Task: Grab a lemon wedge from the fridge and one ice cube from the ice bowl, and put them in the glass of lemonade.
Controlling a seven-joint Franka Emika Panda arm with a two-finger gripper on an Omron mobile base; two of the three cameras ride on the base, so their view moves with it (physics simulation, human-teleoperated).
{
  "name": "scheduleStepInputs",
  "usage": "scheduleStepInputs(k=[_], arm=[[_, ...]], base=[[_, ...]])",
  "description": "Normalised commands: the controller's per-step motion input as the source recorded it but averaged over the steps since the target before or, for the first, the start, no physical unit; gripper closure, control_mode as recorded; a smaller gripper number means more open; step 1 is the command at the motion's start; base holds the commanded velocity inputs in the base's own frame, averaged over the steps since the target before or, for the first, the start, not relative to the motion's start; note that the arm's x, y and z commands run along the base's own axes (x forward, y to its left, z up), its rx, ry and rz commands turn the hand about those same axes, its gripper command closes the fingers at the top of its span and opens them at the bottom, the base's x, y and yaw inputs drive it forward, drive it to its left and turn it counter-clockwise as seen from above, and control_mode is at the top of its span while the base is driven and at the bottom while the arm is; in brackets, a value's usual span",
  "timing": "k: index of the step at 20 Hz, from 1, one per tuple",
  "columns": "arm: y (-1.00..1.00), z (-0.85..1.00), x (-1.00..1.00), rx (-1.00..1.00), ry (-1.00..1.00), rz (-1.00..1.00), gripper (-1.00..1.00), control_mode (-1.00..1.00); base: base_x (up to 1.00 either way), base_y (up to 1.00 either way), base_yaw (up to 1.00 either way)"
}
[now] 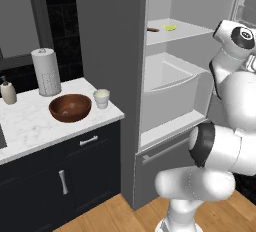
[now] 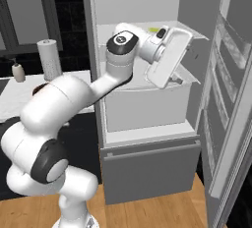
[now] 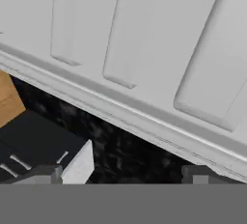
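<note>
The fridge [image 1: 112,51] stands open, its door [image 2: 231,99] swung out to the right. On its upper white shelf lies the tiny yellow-green lemon wedge [image 1: 170,27], with a thin reddish-brown item [image 1: 153,29] just left of it. A sliver of the lemon wedge [image 2: 154,30] peeks over my wrist. My gripper [image 2: 173,80] hangs in front of the white drawer, below that shelf. Its fingertips [image 3: 46,174] are spread wide with nothing between them, so the gripper [image 3: 120,175] is open. On the marble counter, the ice bowl [image 1: 70,107] sits left of the glass of lemonade [image 1: 102,97]. Any ice cube is too small to tell.
A paper-towel roll [image 1: 46,71] and a soap dispenser [image 1: 7,92] stand at the back of the counter [image 1: 30,131]. The door's inner shelves [image 3: 144,39] fill the hand view's top. A grey freezer drawer [image 2: 147,168] sits below, over wooden floor [image 1: 110,216].
</note>
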Motion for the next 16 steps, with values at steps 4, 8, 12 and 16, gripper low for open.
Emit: scheduleStepInputs(k=[4,8,12,16], arm=[[1.00,0.00,-0.01,0.12,-0.26,0.00,-1.00,-1.00],[1.00,-0.08,0.00,0.43,-0.34,0.00,-1.00,-1.00],[1.00,-0.46,0.01,0.57,-0.32,0.00,-1.00,-1.00],[1.00,-0.82,0.00,0.55,-0.27,0.00,-1.00,-1.00]], base=[[0.00,0.00,0.00],[0.00,0.00,0.00],[0.00,0.00,0.00],[0.00,0.00,0.00]])
